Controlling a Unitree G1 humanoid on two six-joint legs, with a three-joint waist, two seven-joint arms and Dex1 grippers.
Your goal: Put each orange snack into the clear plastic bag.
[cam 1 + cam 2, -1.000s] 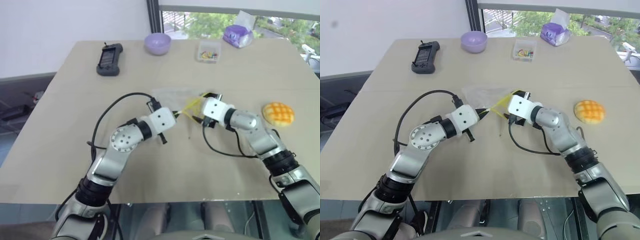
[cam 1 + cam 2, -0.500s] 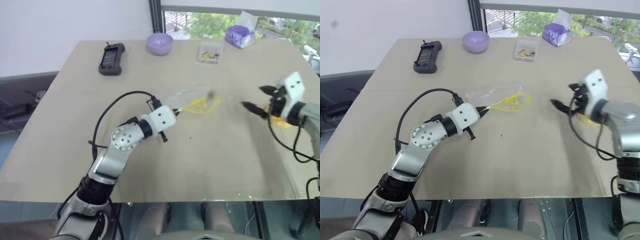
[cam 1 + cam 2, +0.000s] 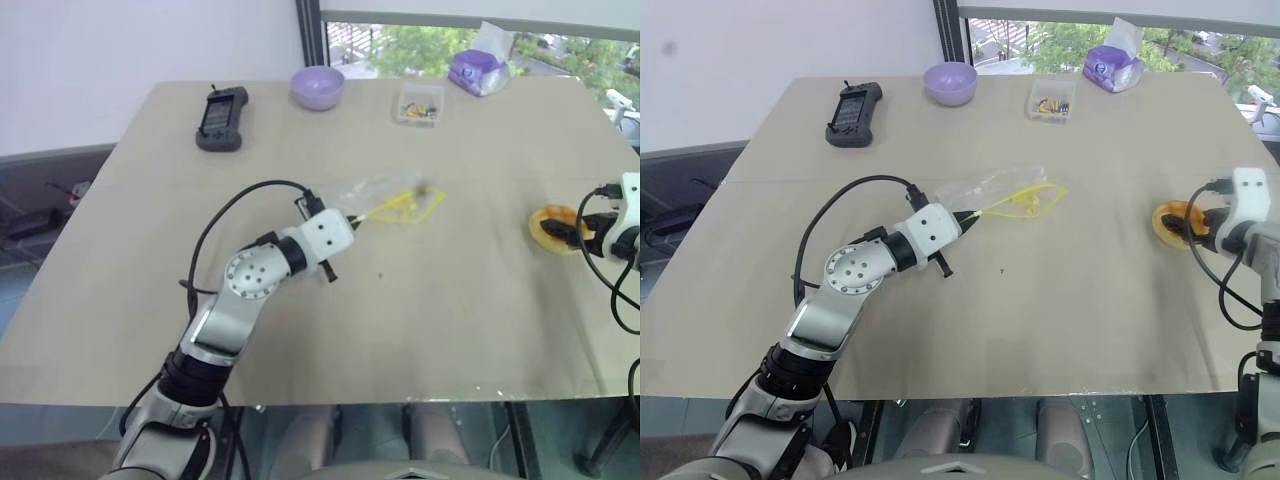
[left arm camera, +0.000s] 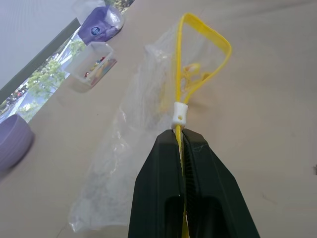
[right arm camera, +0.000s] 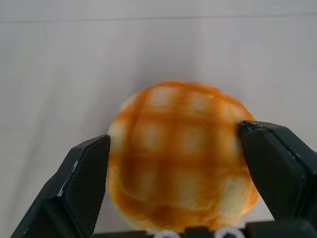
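Observation:
The orange snack (image 5: 178, 158), a round bun with a grid-scored top, lies on the table near its right edge (image 3: 546, 222). My right gripper (image 5: 173, 136) is open, with one finger on each side of the bun, close against its flanks. The clear plastic bag (image 4: 138, 144) lies flat at mid-table (image 3: 385, 195). Its yellow seal strip forms an open loop at the end toward the bun. My left gripper (image 4: 181, 134) is shut on that yellow strip just behind the white slider, at the bag's left end (image 3: 350, 222).
Along the far edge of the table (image 3: 150, 300) stand a black handheld device (image 3: 220, 118), a purple bowl (image 3: 317, 86), a small clear box (image 3: 418, 104) with coloured bits and a purple wrapped pack (image 3: 478, 70). A black cable (image 3: 240, 205) loops over my left arm.
My right gripper left the bag's mouth, swung right and rolled, and now straddles the bun. The left gripper and the bag stayed where they were.

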